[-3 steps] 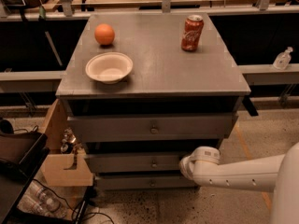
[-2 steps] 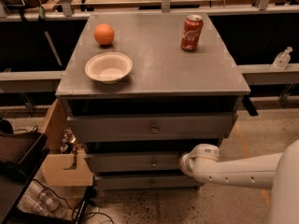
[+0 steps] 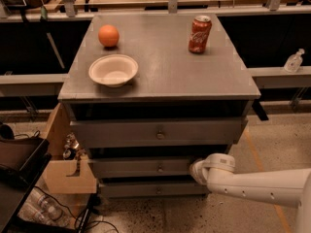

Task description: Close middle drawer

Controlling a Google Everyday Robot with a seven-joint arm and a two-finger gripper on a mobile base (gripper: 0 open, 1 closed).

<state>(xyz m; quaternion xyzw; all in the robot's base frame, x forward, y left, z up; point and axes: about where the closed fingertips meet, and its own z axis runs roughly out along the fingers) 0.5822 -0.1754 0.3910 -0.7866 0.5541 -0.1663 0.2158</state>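
Note:
The grey cabinet (image 3: 160, 76) has three drawer fronts, each with a small round knob. The middle drawer (image 3: 141, 168) is the medium front in the second row and stands slightly out from the cabinet. The taller top drawer (image 3: 158, 131) above it sticks out further. The slim bottom front (image 3: 146, 189) sits below. My gripper (image 3: 197, 171) is at the end of the white arm (image 3: 257, 186), which comes in from the lower right. It rests against the right end of the middle drawer front.
On the cabinet top are an orange (image 3: 108, 35), a white bowl (image 3: 113, 70) and a red soda can (image 3: 199, 34). A cardboard box (image 3: 68, 171) stands at the cabinet's left, with cables and a dark bin on the floor. A bench runs behind.
Hardly anything differs; the arm end has stayed against the right end of the middle drawer front, and the drawers look the same.

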